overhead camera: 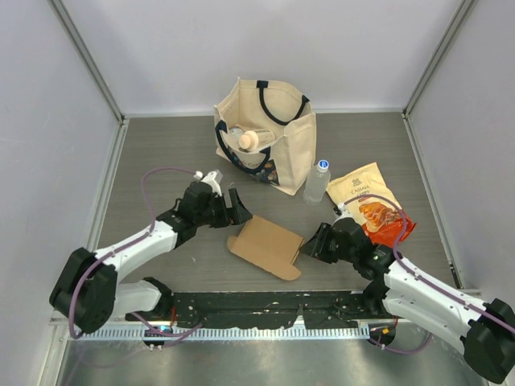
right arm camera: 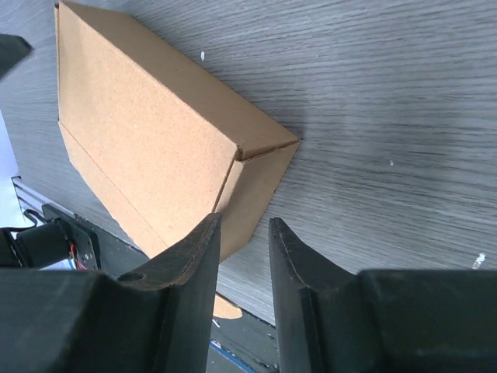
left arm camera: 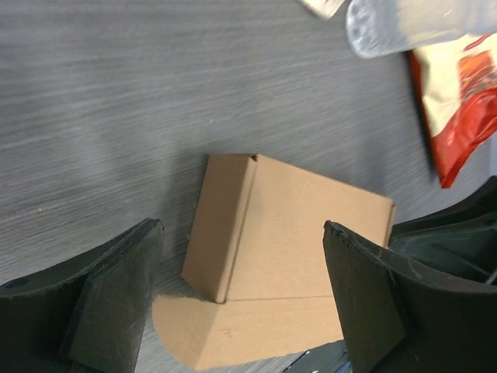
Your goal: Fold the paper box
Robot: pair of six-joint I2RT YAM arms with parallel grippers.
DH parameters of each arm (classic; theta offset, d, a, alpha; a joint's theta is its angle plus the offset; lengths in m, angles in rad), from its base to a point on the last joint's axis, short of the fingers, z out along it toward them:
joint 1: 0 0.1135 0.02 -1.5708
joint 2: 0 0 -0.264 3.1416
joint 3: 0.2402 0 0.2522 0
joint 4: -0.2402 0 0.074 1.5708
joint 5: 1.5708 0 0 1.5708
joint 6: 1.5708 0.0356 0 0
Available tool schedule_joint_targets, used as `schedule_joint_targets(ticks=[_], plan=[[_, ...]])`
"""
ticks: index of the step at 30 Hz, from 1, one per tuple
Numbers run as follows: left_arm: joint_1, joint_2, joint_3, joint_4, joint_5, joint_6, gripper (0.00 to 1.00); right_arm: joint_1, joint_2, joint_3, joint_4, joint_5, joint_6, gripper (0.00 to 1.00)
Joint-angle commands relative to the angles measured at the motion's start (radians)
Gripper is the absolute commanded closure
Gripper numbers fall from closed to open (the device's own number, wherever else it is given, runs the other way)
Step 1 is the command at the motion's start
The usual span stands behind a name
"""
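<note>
Our left end effector (overhead camera: 232, 206) (left arm camera: 242, 231) hangs with its fingers spread wide, gripping nothing, just beyond the far-left corner of the paper box (overhead camera: 265, 245) (left arm camera: 303, 233) (right arm camera: 140, 132); in its wrist view the box lies framed between the two dark fingers but below them, apart from both. Our right end effector (overhead camera: 311, 242) (right arm camera: 245, 225) sits at the box's right end with its fingers only a narrow gap apart. The grey bench (overhead camera: 161, 153) shows through that gap, and we see no cardboard pinched there, though we cannot tell whether a finger touches the box. The box itself rests low on the bench, in the middle of the near half, between the two arms. It is partly folded: a short end wall stands up at the crease on each wrist view's nearer side, and a rounded flap lies flat toward the arms' bases. Farther back stands a cream tote bag (overhead camera: 282, 149) with dark handles, a clear bottle (overhead camera: 317, 181) (left arm camera: 404, 23) upright just beside it on the right. An orange-and-cream snack pouch (overhead camera: 374, 209) (left arm camera: 458, 101) lies flat to the right, behind the right wrist.
</note>
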Motion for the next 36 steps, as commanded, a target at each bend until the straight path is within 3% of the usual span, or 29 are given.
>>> schedule_joint_targets(ticks=[1, 12, 17, 21, 25, 27, 29, 32, 36], plan=[[0.014, 0.095, -0.004, 0.084, 0.1, 0.018, 0.12, -0.015, -0.043, -0.033, -0.048, 0.069, 0.012, 0.65], [0.019, 0.144, -0.042, 0.156, 0.196, -0.012, 0.1, -0.027, -0.07, -0.052, -0.134, 0.127, 0.021, 0.68], [0.019, 0.189, -0.094, 0.258, 0.317, -0.095, 0.13, -0.029, -0.034, -0.039, -0.145, 0.147, 0.021, 0.68], [0.019, 0.208, -0.157, 0.483, 0.397, -0.208, 0.2, -0.029, -0.041, -0.052, -0.131, 0.143, 0.029, 0.68], [0.019, 0.245, -0.171, 0.607, 0.457, -0.307, 0.4, -0.027, -0.046, 0.017, -0.154, 0.152, -0.067, 0.54], [0.019, 0.247, -0.183, 0.644, 0.471, -0.366, 0.45, -0.026, -0.046, 0.071, -0.174, 0.187, -0.127, 0.47], [0.025, 0.224, -0.192, 0.635, 0.463, -0.399, 0.51, -0.017, -0.047, 0.154, -0.189, 0.235, -0.161, 0.34], [0.046, 0.166, -0.206, 0.542, 0.446, -0.459, 0.55, 0.02, -0.006, 0.272, -0.206, 0.285, -0.261, 0.26], [0.106, 0.08, -0.188, 0.286, 0.419, -0.528, 0.59, 0.222, 0.152, 0.443, -0.212, 0.455, -0.474, 0.24]])
